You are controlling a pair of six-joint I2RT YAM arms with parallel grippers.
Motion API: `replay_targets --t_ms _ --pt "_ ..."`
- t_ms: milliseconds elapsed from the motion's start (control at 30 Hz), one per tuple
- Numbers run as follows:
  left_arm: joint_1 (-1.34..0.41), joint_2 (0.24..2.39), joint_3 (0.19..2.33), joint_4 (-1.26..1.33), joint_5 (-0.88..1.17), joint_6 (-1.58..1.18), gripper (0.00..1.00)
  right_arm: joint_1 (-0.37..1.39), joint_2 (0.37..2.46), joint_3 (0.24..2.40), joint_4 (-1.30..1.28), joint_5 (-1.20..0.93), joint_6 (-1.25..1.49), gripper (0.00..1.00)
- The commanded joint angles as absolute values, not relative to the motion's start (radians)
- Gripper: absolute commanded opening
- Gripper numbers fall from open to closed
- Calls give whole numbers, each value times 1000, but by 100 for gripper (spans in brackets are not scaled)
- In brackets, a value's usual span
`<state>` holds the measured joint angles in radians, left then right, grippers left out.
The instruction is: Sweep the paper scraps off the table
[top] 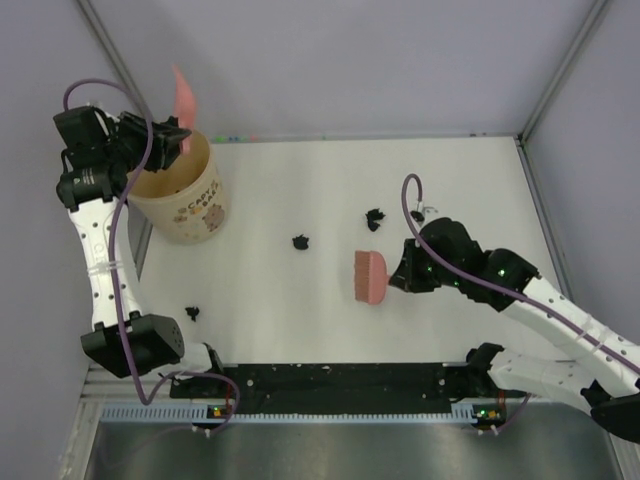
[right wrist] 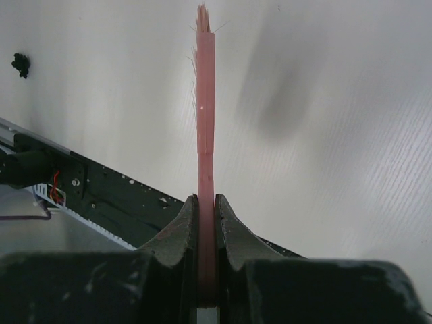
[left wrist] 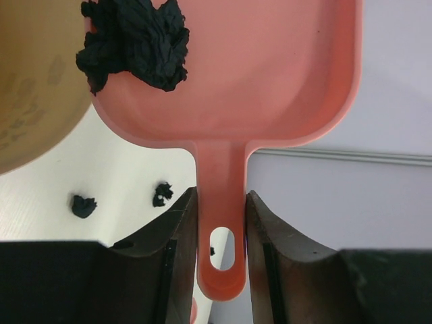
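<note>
The dustpan (left wrist: 283, 74) is clamped by its handle in the left gripper (left wrist: 220, 202) at the printed tub's (top: 185, 200) rim, one wad (left wrist: 135, 40) aboard; the brush (right wrist: 205, 101) is pinched edge-on in the right gripper (right wrist: 206, 202); four paper scraps (top: 375, 217) are scattered on the table (top: 300, 330), the nearest just beyond the brush.

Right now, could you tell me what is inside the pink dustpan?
One crumpled black paper wad lies in the dustpan, toward one far corner. The rest that shows is bare; the far edge is out of frame, and the wad covers its spot.
</note>
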<state>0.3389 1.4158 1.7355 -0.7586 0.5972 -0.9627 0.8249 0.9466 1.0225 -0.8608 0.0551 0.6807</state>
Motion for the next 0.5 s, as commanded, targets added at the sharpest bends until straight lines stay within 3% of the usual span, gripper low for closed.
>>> replay_targets --t_ms 0,467 --pt "360 1362 1709 -566 676 -1069 0 836 951 1074 -847 40 669 0" --pt "402 1267 1461 -164 684 -1472 0 836 947 1118 -914 71 666 0"
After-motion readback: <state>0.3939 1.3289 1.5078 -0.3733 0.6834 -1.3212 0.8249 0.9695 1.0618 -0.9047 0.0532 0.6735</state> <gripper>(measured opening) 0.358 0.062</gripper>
